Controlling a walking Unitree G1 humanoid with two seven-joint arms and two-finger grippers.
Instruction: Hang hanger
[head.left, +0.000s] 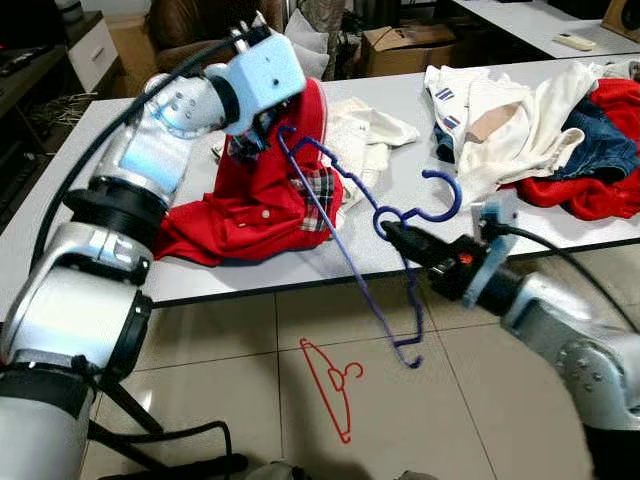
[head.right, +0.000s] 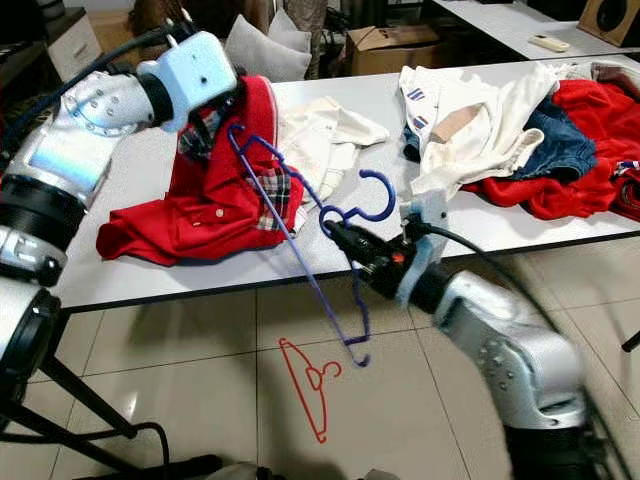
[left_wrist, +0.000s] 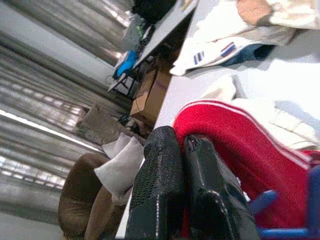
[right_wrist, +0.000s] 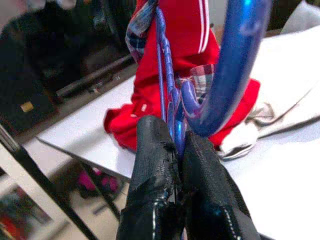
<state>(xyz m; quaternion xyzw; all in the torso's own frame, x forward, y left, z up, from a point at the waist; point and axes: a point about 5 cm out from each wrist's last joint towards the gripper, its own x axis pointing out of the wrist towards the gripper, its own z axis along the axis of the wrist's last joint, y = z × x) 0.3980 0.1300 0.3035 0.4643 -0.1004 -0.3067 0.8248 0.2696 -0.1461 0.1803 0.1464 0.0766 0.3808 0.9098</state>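
A blue wire hanger (head.left: 345, 235) hangs in the air at the front edge of the white table (head.left: 560, 230), its hook (head.left: 440, 200) curling up to the right. My right gripper (head.left: 392, 232) is shut on its neck just below the hook. One arm of the hanger runs up in front of a red jacket with plaid lining (head.left: 265, 195). My left gripper (head.left: 255, 140) is shut on the jacket's collar and lifts it off the table; the rest of the jacket lies crumpled on the tabletop. In the left wrist view the black fingers (left_wrist: 170, 200) pinch the red cloth (left_wrist: 235, 150).
A red hanger (head.left: 335, 385) lies on the tiled floor below the table. A white garment (head.left: 365, 135) lies behind the jacket. A heap of white, blue and red clothes (head.left: 540, 130) covers the table's right side. Cardboard box (head.left: 400, 45) and chairs stand behind.
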